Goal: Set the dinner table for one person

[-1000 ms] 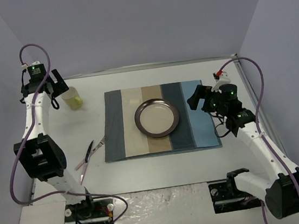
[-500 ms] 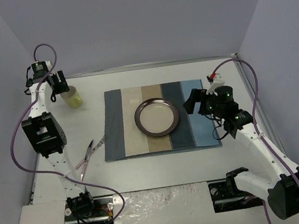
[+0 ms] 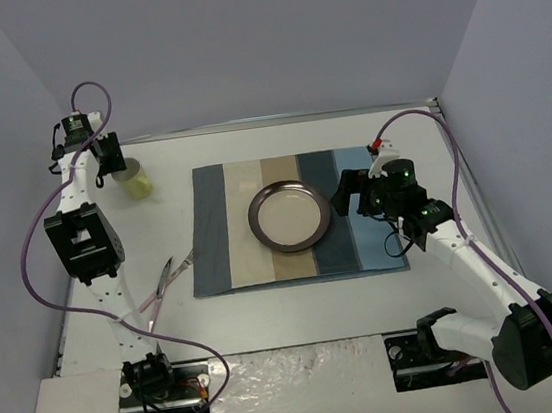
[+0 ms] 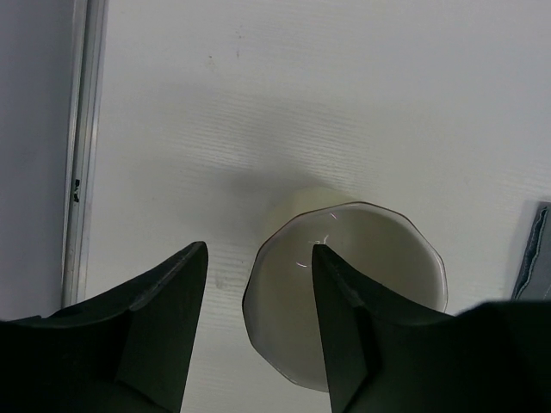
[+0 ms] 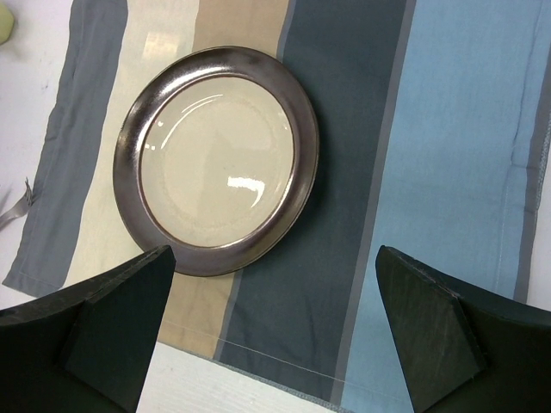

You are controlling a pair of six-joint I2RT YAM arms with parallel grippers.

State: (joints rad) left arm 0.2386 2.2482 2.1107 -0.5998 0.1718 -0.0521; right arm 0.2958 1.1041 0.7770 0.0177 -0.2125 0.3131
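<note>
While the left gripper [image 4: 258, 249], half-open, straddles the rim of the cup [image 4: 379, 258], the right gripper [image 5: 275, 254] hangs wide above the placemat [image 5: 465, 129].

The plate [image 5: 219, 172] is glossy glazed ceramic; the striped placemat [image 5: 465, 129] is matt woven cloth. The cup [image 4: 379, 275] may be translucent plastic, and the white worktop [image 4: 301, 103] is matt, faintly ribbed.

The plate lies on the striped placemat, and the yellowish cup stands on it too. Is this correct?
No. The plate lies on the striped placemat, but the yellowish cup stands on the white table, left of the placemat; the top external view shows it.
</note>
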